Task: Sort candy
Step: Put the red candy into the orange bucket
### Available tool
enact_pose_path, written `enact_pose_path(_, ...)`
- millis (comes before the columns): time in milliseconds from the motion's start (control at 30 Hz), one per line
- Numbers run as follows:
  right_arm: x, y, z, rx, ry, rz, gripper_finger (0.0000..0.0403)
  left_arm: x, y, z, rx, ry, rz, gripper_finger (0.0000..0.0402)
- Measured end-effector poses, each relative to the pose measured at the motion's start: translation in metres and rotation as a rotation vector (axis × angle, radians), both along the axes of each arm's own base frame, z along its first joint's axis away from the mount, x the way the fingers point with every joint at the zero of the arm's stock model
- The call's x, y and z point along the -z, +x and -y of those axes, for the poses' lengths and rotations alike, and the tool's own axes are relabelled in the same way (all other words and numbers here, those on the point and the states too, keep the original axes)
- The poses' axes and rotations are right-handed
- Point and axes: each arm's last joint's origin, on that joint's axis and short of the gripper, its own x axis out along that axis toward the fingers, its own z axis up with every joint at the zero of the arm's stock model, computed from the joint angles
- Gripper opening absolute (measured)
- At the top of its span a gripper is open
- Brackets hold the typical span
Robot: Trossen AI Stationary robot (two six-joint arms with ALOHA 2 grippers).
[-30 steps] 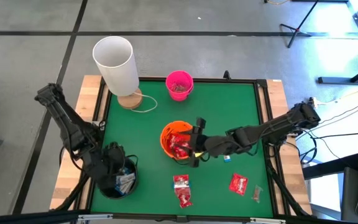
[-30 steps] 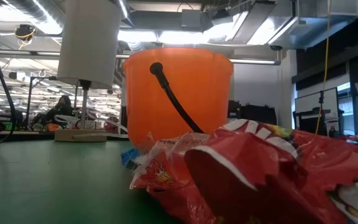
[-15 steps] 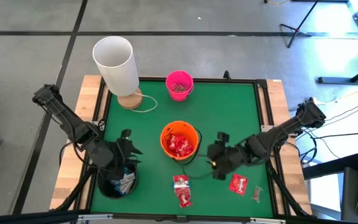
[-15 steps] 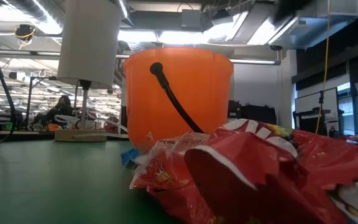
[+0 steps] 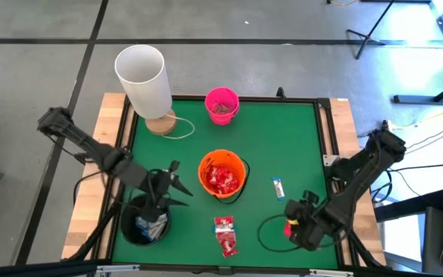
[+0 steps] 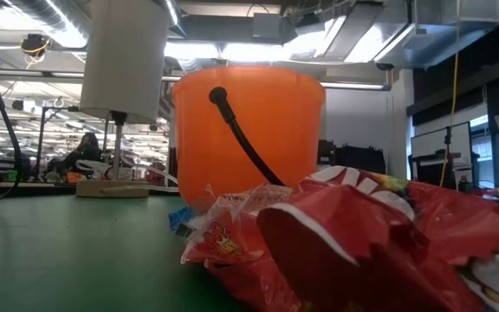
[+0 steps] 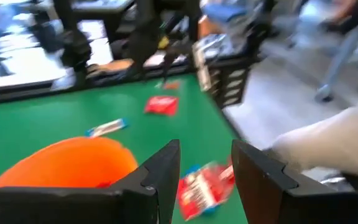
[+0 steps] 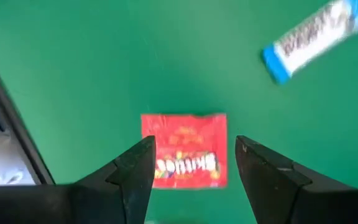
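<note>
High view: green table [image 5: 298, 138] carries white cylinder [image 5: 143, 77], orange bucket [image 5: 223, 174] holding red candy [image 5: 223, 180], pink bucket [image 5: 221, 105]. Right gripper [image 8: 194, 165], fingers spread, hovers over red packet [image 8: 185, 149]; left gripper [image 7: 205, 165] spread, empty.

Overhead, the green table [image 5: 298, 131] is bare across its upper right. An orange bucket [image 5: 222, 174] fills the centre, a pink bucket [image 5: 221, 105] sits at the top middle and a tall white cylinder [image 5: 142, 78] at the upper left. The right gripper [image 5: 291, 228], jaws apart, blocks the lower right above a red packet [image 8: 184, 150] (nothing between its fingers); the left gripper [image 5: 177, 185] stands left of the orange bucket
</note>
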Motion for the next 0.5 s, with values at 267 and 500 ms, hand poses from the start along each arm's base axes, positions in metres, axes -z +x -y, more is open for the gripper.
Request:
enact_pose_path(267, 0.03, -0.016, -0.013, 0.089, 0.125, -0.007, 0.0216, 0.027, 0.013, -0.02, 0.023, -0.135, 0.132, 0.0135)
enact_pose_path(500, 0.061, -0.023, -0.005, 0.173, 0.138, -0.022, 0.0216, 0.028, 0.016, -0.029, -0.008, -0.129, 0.136, 0.0135)
